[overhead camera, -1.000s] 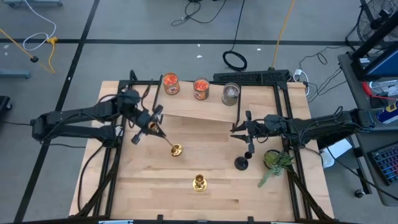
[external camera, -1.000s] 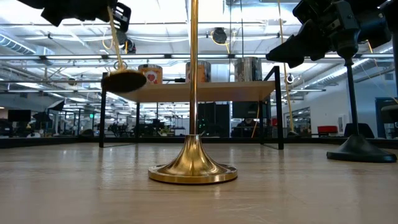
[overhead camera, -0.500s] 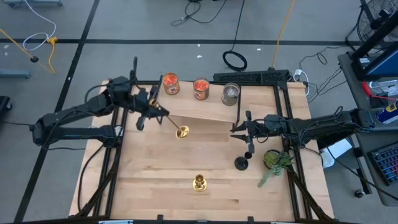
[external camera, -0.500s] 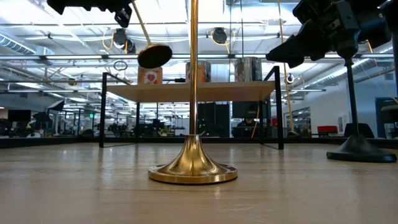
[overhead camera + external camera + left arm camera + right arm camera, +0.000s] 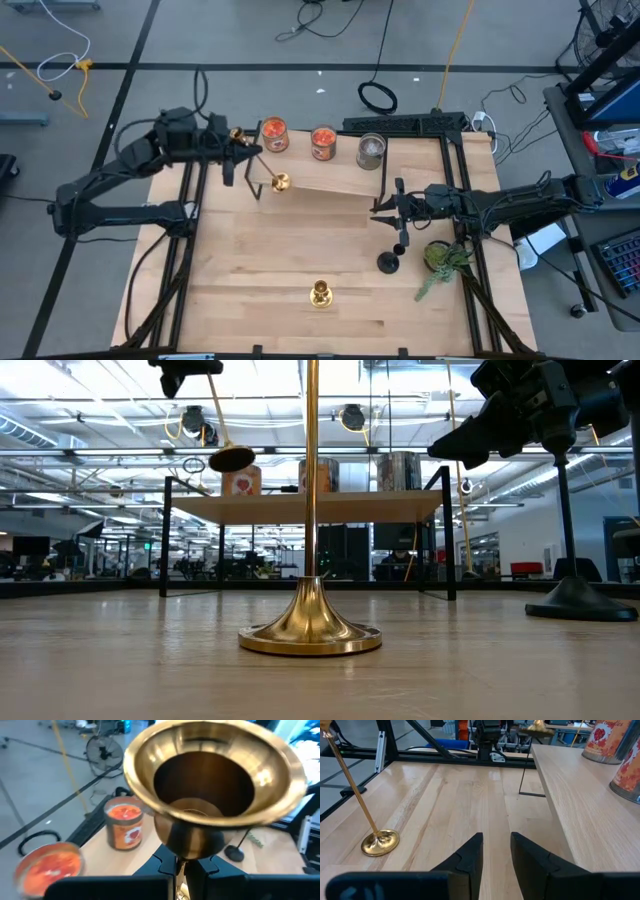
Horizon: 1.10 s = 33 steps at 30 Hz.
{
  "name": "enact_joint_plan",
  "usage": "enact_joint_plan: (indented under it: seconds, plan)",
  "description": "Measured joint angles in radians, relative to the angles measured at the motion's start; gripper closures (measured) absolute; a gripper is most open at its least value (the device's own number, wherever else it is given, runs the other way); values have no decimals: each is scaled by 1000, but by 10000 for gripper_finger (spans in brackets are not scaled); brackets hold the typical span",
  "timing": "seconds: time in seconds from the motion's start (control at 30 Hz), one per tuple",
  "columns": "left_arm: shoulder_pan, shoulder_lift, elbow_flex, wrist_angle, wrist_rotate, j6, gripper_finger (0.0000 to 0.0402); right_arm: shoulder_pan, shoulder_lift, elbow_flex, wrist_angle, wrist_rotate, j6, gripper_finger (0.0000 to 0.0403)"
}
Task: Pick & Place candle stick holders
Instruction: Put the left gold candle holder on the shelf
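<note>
My left gripper [image 5: 250,163] is up at the table's far left, shut on a brass candle stick holder [image 5: 281,181] that hangs in the air by the shelf's near edge. Its flared cup end fills much of the left wrist view. A second brass holder [image 5: 321,293] stands on its base near the table's front edge. A black holder [image 5: 388,263] stands on its base at the right, just nearer than my right gripper [image 5: 496,851]. That gripper hovers open with nothing between its fingers. My left gripper pinches the brass holder's thin stem [image 5: 183,861] between its two fingers. The fingers come nearly level from the table's left and lie across the stem. The holder is lifted clear and tilted, its base [image 5: 232,458] the lower end and its cup end [image 5: 238,133] toward the far edge.
A raised wooden shelf [image 5: 330,178] runs along the far side, carrying two orange jar candles [image 5: 275,134] [image 5: 323,143] and a grey one [image 5: 371,150]. A small green plant [image 5: 445,258] lies at the right edge. Bare wood lies in the table's middle.
My left gripper has risen and gone toward the table's far edge, rolling its wrist as it went. The brass holder went with it, from above the table's middle to beside the shelf's near edge, still tilted and clear of the wood.
</note>
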<state>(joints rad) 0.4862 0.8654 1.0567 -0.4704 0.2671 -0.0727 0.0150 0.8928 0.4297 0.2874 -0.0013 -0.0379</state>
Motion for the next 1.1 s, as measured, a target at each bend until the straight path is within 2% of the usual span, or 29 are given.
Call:
enact_joint_plan:
  seconds: [0.13,0.23,0.3,0.43,0.57,0.73,1.1]
  plan:
    - [5,12,65,-117,-42,32,388,0,0,0,0,0,0,308]
    - [24,34,76,-169,-83,36,388,0,0,0,0,0,0,307]
    - [42,57,76,-188,-75,65,388,0,0,0,0,0,0,308]
    - [77,97,76,-169,10,143,388,0,0,0,0,0,0,308]
    - [120,139,76,-143,22,121,388,0,0,0,0,0,0,308]
    - [148,155,76,-136,92,184,388,0,0,0,0,0,0,308]
    - [148,156,75,-103,63,212,382,0,0,0,0,0,0,307]
